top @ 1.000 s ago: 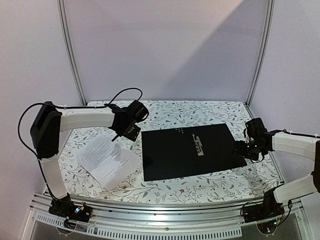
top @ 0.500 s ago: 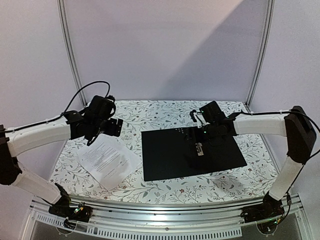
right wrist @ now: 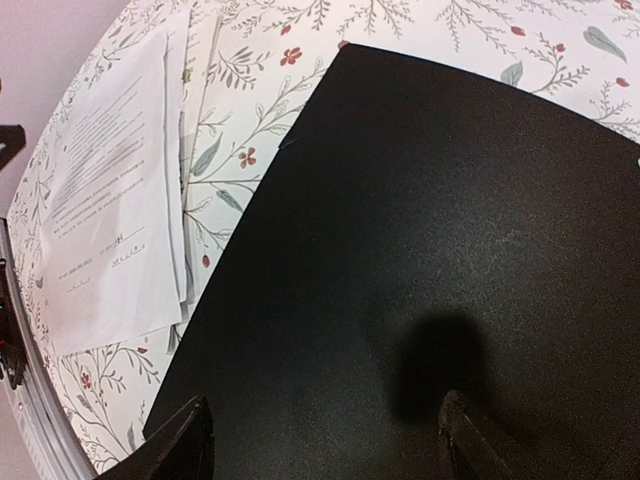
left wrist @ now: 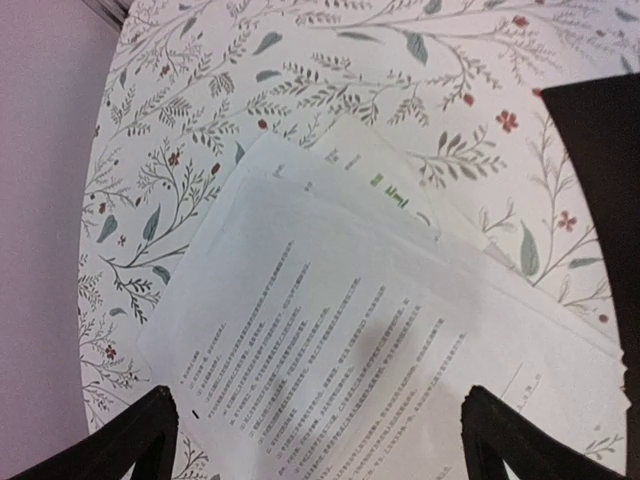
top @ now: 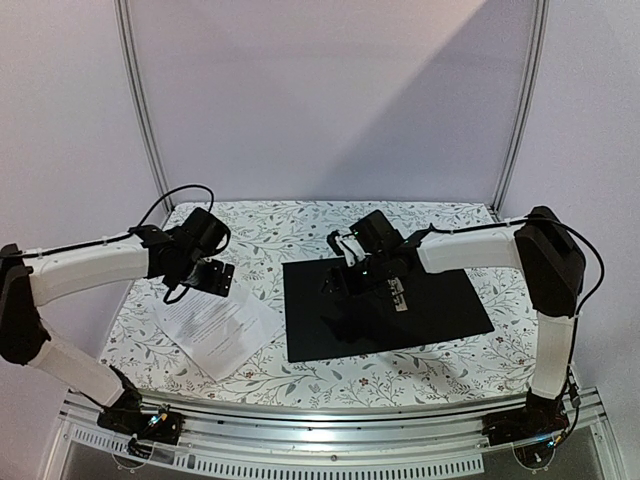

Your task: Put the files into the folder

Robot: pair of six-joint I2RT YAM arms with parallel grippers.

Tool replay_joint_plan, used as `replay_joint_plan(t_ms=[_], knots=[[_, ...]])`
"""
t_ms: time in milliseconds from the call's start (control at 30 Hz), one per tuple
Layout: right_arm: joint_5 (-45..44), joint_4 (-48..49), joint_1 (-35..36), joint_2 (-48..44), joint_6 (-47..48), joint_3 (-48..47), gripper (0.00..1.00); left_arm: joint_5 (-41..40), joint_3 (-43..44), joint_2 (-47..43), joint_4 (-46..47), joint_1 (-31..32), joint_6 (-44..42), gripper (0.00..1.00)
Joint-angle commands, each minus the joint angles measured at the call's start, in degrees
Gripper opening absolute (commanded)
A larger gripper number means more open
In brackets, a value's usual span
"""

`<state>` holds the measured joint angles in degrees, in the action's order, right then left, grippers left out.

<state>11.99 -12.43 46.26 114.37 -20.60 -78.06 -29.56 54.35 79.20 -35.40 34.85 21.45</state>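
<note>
The files (top: 215, 322) are a small stack of white printed sheets lying askew on the left of the table. They fill the left wrist view (left wrist: 380, 340) and show at the left of the right wrist view (right wrist: 115, 200). The folder (top: 420, 310) lies flat and open, its black inside up, with a small metal clip (top: 398, 296). My left gripper (top: 205, 280) hovers open over the far end of the files, empty. My right gripper (top: 345, 283) hovers open over the left half of the folder (right wrist: 420, 230), empty.
The table carries a white cloth with a leaf and flower print (top: 420, 225). Metal frame posts (top: 140, 100) stand at the back corners, and an aluminium rail (top: 330, 425) runs along the near edge. White walls close in the back and sides.
My right gripper has swung from the folder's right edge leftwards across the folder to its left half. My left gripper has moved left, then down over the files' far end.
</note>
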Motion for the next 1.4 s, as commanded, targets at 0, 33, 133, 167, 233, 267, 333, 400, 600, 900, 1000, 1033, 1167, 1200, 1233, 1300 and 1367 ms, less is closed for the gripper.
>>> replay_joint_plan(t_ms=[0,33,133,167,233,267,333,400,600,900,1000,1033,1167,1200,1233,1300,1367], knots=[[4.2,4.4,-0.1,1.2,0.4,-1.2,0.74,2.8,1.8,-0.7,-6.9,-2.0,1.0,1.00],[5.7,5.6,0.0,1.8,-1.0,-1.3,0.72,4.1,1.3,-2.3,-6.1,-2.9,4.6,0.99],[9.3,9.3,0.5,3.3,-3.5,-1.7,0.64,13.0,-6.2,-9.3,0.3,-7.9,14.8,0.99],[10.2,10.1,0.8,4.1,-4.3,-2.2,0.61,16.4,-8.7,-11.5,3.4,-9.5,17.2,0.97],[11.6,11.7,1.6,5.3,-5.1,-3.4,0.57,18.9,-12.1,-15.5,5.0,-12.1,21.6,0.91],[12.2,12.7,2.0,6.3,-5.7,-4.0,0.55,19.2,-13.4,-17.1,4.5,-13.2,24.4,0.88],[13.6,15.4,3.0,8.0,-7.3,-4.8,0.51,20.5,-14.8,-18.7,1.6,-15.2,28.4,0.83],[15.0,17.5,4.2,10.3,-9.0,-6.3,0.48,22.7,-16.0,-18.3,-1.1,-15.4,30.8,0.83],[17.7,19.6,7.6,17.1,-10.8,-13.5,0.46,29.1,-25.0,-22.6,-1.6,-15.9,39.4,0.83],[19.9,20.2,9.3,22.8,-12.3,-18.9,0.46,27.7,-30.4,-27.0,-1.1,-16.0,42.8,0.78],[20.3,19.8,9.3,23.0,-12.4,-18.8,0.46,29.1,-32.7,-27.0,2.1,-16.1,44.6,0.76],[20.3,19.5,9.3,22.9,-12.3,-18.7,0.47,29.1,-33.2,-26.9,2.8,-16.1,45.1,0.75],[20.0,19.2,9.3,22.5,-11.8,-17.6,0.47,29.1,-35.0,-28.1,5.8,-16.1,46.7,0.71],[20.1,19.2,9.3,22.4,-11.8,-17.4,0.47,29.1,-35.3,-28.4,6.8,-16.2,46.9,0.70],[20.2,19.3,9.4,22.4,-11.9,-17.2,0.48,29.1,-35.6,-28.5,8.1,-16.2,46.9,0.68],[20.5,19.7,9.3,22.4,-12.1,-16.8,0.48,29.1,-36.0,-28.2,9.2,-16.2,46.9,0.67],[20.8,19.8,9.3,22.5,-12.4,-16.7,0.48,29.1,-36.0,-27.8,10.5,-16.2,46.4,0.65]])
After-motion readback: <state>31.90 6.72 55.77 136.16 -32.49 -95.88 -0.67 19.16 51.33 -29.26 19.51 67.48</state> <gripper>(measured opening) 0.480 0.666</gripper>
